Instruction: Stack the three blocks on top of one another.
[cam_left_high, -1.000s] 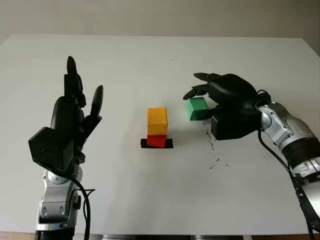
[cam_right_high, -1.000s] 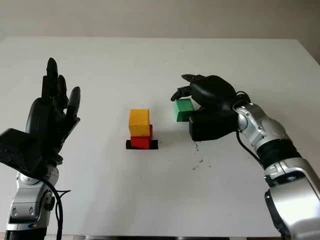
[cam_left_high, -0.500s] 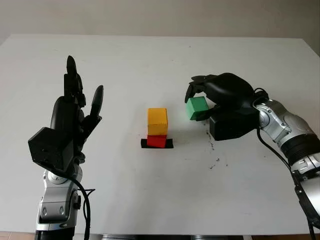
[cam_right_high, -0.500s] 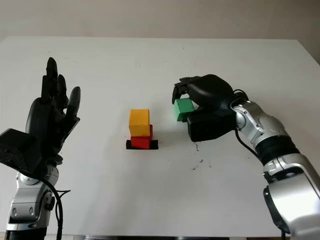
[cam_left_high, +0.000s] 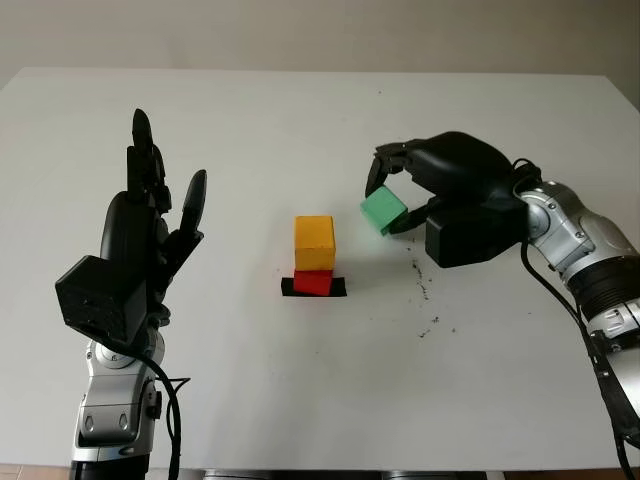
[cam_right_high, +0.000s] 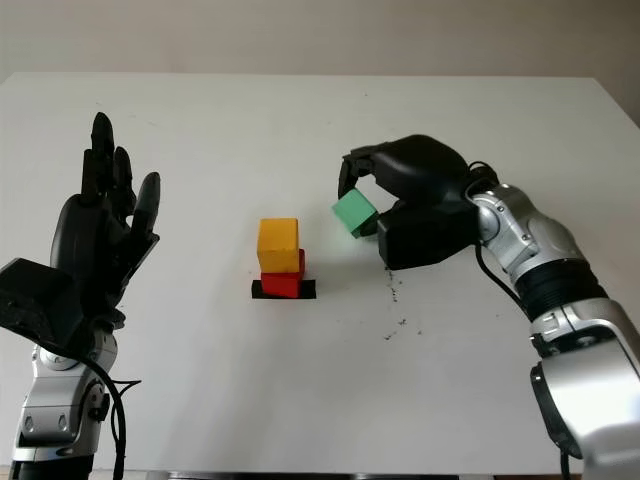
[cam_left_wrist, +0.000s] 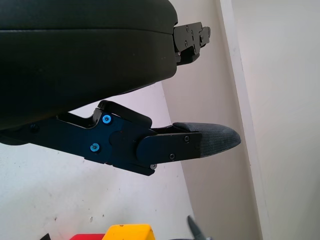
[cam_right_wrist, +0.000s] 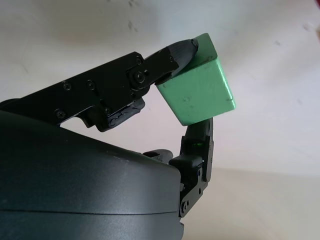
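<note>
Fingers of my right hand (cam_left_high: 400, 190) were closed on the green block (cam_left_high: 383, 211), holding it tilted and lifted off the white table (cam_left_high: 300, 380), to the right of the stack and near it. On the table the yellow block (cam_left_high: 314, 243) sat on the red block (cam_left_high: 313, 282), which stood on a black strip (cam_left_high: 340, 289). My left hand (cam_left_high: 150, 225) was open, raised at the left side, well apart from the blocks
</note>
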